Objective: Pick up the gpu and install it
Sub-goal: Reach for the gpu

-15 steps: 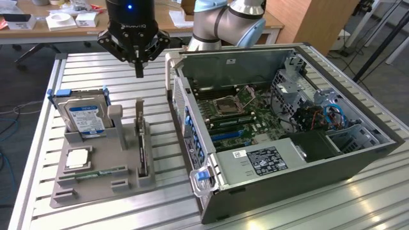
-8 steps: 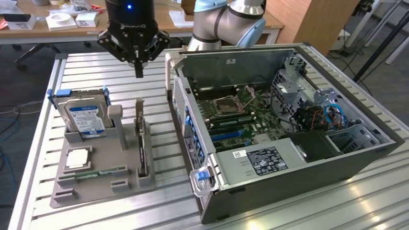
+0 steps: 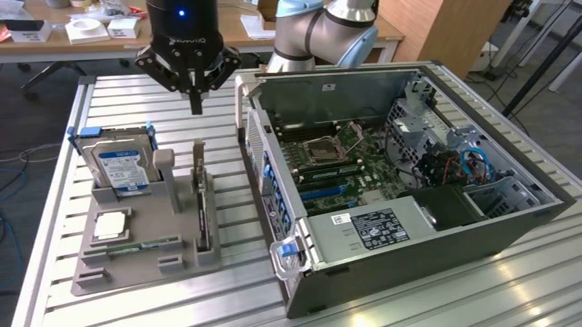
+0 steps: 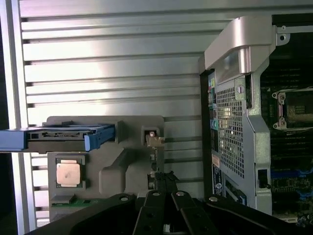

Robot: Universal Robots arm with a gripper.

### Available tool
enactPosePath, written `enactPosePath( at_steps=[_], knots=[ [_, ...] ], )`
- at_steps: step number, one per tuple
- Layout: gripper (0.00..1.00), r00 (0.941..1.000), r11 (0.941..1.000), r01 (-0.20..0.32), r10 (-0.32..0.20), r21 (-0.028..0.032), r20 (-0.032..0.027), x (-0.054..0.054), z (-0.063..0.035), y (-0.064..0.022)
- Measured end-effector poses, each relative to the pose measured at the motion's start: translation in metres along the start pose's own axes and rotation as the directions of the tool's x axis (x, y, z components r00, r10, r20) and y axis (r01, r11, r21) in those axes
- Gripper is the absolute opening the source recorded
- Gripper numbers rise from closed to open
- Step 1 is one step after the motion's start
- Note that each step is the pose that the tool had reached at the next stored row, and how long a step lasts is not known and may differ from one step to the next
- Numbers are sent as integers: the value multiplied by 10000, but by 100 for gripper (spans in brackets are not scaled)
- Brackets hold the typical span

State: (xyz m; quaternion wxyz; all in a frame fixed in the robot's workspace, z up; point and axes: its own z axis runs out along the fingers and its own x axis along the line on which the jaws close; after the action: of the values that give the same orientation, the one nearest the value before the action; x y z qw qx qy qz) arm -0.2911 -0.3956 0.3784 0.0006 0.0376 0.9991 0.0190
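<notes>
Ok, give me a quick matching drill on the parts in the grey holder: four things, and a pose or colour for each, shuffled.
Things:
1 gpu
2 hard drive
3 processor chip
4 memory stick

States:
A flat in a square recess of the grey holder
B thin card standing on edge in a slot
C upright, blue label
D green, standing on its long edge

Pairs: 1-B, 2-C, 3-A, 4-D.
</notes>
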Motion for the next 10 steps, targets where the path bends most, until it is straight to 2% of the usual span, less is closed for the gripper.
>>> enactPosePath(
  at_steps=[10],
  knots=[
    [10, 10000, 10000, 0, 0, 0, 1, 52, -8, -205]
  ],
)
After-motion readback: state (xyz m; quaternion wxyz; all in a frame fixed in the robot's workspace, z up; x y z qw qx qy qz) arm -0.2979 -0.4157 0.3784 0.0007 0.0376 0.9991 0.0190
